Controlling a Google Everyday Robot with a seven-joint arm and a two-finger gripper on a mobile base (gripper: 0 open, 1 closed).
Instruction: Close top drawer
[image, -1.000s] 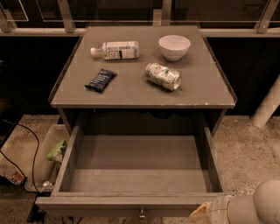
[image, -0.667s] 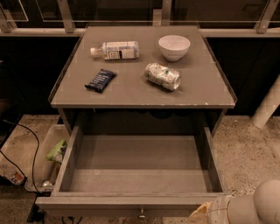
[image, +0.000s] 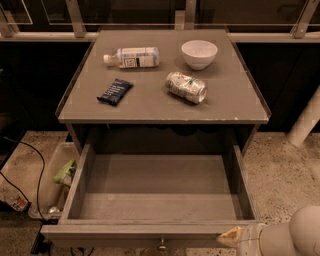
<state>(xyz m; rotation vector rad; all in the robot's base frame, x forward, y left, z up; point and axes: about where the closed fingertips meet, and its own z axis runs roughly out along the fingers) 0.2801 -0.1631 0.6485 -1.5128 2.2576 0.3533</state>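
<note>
The top drawer (image: 155, 200) of the grey cabinet is pulled far out toward me, its plain grey floor bare. Its front panel (image: 135, 235) runs along the bottom of the view, with the small round metal knob (image: 162, 245) at centre. My arm comes in at the bottom right as a white rounded link, and the gripper (image: 231, 238) shows only as a pale tip well to the right of the knob, at the front panel's upper edge. Whether it touches the panel I cannot tell.
On the cabinet top (image: 235, 100) lie a clear plastic bottle (image: 131, 57), a white bowl (image: 199, 53), a crushed can (image: 186, 87) and a dark snack packet (image: 114, 91). A clear bin (image: 52, 182) and cables (image: 20, 165) sit on the floor at left. A white post (image: 306, 122) stands at right.
</note>
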